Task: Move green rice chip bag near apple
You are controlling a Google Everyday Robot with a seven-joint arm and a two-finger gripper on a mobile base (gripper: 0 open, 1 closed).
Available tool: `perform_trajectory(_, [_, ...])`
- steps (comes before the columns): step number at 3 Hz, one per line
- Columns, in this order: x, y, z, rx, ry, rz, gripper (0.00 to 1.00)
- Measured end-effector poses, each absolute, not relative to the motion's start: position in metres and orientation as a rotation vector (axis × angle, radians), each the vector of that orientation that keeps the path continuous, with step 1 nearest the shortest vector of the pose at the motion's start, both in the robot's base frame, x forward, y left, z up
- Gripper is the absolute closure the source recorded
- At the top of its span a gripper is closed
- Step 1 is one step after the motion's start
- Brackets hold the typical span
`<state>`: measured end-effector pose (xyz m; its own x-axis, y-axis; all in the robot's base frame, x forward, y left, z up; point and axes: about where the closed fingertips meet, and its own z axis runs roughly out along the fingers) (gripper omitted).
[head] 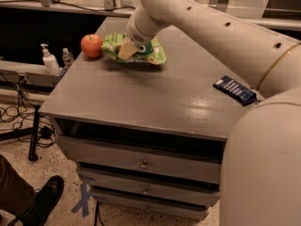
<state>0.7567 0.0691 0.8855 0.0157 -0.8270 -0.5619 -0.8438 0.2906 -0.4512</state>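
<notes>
Gripper (127,49) clamped on green rice chip bag (149,54), carrying it low over cabinet top (141,98), just right of apple (91,45). Seems placed for set-down beside it.

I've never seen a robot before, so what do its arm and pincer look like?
The arm is a thick, smooth, cream-white tube with rounded joints, a row of small dark holes and a thin yellowish band. No cables show. Its pincer, on the green rice chip bag beside the apple, has a pale tan, wedge-shaped finger.
</notes>
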Motion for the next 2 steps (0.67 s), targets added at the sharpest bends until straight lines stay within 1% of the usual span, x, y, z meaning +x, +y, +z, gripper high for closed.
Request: perform_trajectory(2, [0.7758,0.0697,0.8632,-1.519,1.82,0.015,1.0])
